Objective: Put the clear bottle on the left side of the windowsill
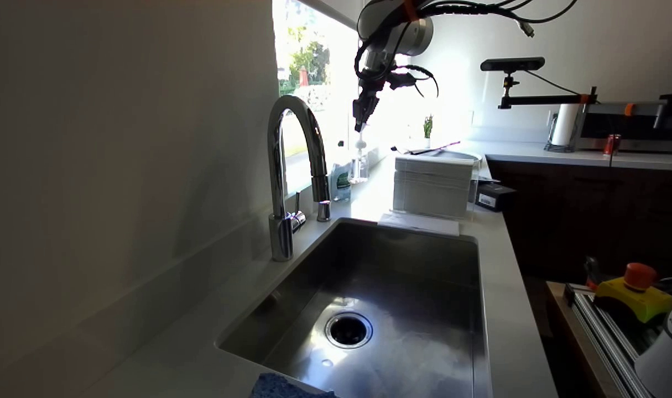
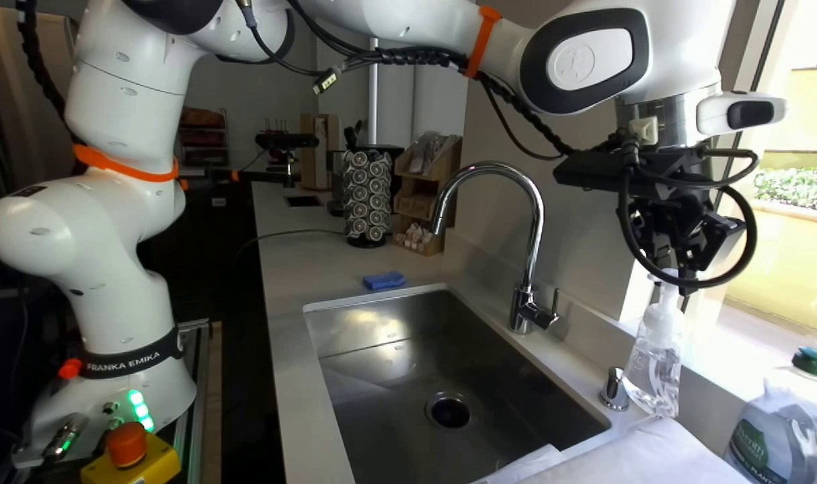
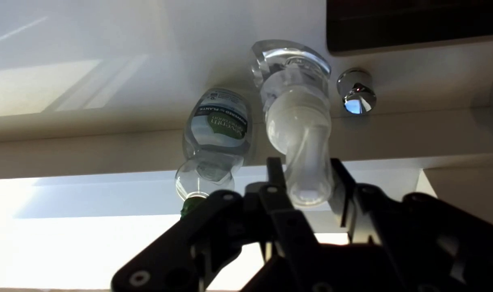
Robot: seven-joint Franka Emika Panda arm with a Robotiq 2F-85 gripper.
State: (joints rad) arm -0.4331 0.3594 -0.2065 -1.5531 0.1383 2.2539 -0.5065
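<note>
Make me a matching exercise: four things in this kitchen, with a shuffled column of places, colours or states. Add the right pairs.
Column one
1. Clear bottle
2. Seventh Generation bottle
3. Drain
4. Push button

Column two
A. in the floor of the sink
B. red, atop a yellow box
C. nozzle between the fingers of the hand
D. green cap

Right pairs: 1-C, 2-D, 3-A, 4-B

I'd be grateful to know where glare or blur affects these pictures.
In an exterior view, glare blows out much of the bright glass window and pales the clear plastic pump bottle; in both exterior views, highlights gleam in the rectangular steel sink; in the wrist view, the black jaws look softly blurred.
</note>
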